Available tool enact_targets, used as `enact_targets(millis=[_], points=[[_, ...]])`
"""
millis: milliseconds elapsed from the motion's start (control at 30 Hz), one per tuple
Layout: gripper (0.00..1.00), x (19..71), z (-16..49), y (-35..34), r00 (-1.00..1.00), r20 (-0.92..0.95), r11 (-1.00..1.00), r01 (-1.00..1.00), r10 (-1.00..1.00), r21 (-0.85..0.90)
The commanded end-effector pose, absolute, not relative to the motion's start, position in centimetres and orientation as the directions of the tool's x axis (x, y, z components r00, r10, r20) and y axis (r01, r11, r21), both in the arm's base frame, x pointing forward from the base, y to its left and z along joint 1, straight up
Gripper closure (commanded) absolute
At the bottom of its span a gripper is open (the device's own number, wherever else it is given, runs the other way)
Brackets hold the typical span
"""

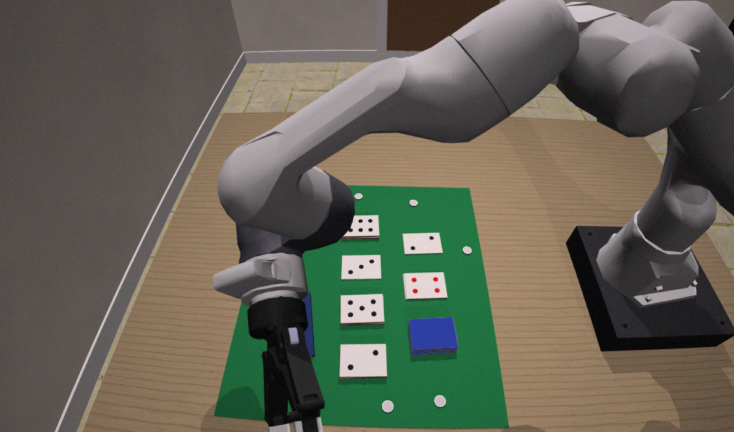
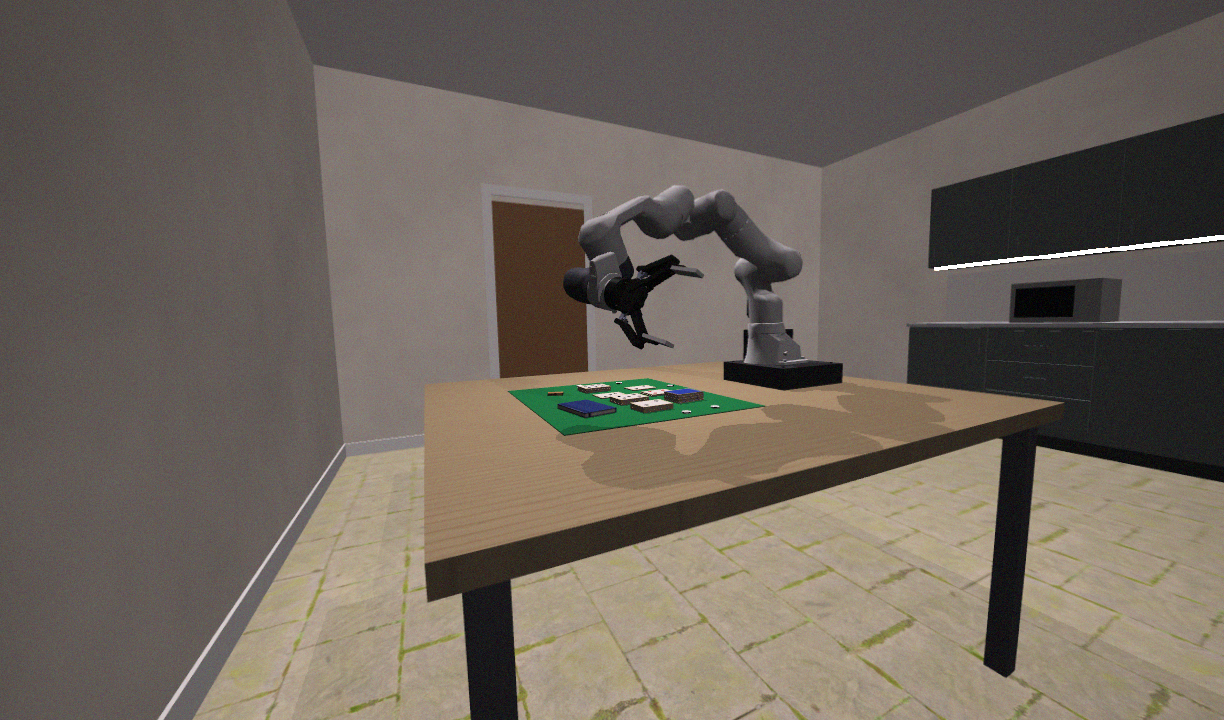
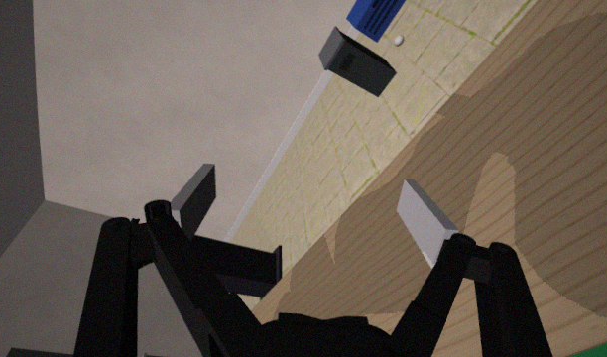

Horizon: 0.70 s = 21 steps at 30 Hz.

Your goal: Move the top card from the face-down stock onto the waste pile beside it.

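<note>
The face-down stock is a blue stack on the green mat, in the row on the robot base's side. Beside it in that row lies a face-up card with four red pips, then a two-pip card. A single flat blue object lies in the far left column, mostly hidden behind my wrist. My gripper is open and empty. It hangs high above the mat's left side, tilted sideways and facing the wall and floor.
The middle column holds face-up cards with six, three, five and two black pips. Small white discs lie near the mat's edges. The black robot base stands to the right.
</note>
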State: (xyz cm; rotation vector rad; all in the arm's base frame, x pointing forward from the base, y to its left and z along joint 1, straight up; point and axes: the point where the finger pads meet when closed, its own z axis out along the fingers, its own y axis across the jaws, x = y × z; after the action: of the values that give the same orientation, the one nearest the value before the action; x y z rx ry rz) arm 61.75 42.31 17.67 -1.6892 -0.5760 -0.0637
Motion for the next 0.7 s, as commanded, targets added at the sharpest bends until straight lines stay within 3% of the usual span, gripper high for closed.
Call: enact_targets(millis=[0, 100, 400, 600, 667], points=[[0.0, 61.1, 16.6, 40.0, 0.879, 0.341, -0.208, 0.421, 0.333, -0.883], [0.0, 60.5, 16.3, 39.1, 0.884, 0.327, -0.25, 0.418, 0.334, -0.873], [0.0, 51.8, 10.5, 26.4, 0.94, 0.151, -0.724, 0.332, 0.305, -0.605], [0.0, 45.7, 6.7, 18.1, 0.955, 0.06, -0.882, 0.293, 0.292, -0.369], [0.0, 45.7, 6.7, 18.1, 0.955, 0.06, -0.882, 0.293, 0.292, -0.369]])
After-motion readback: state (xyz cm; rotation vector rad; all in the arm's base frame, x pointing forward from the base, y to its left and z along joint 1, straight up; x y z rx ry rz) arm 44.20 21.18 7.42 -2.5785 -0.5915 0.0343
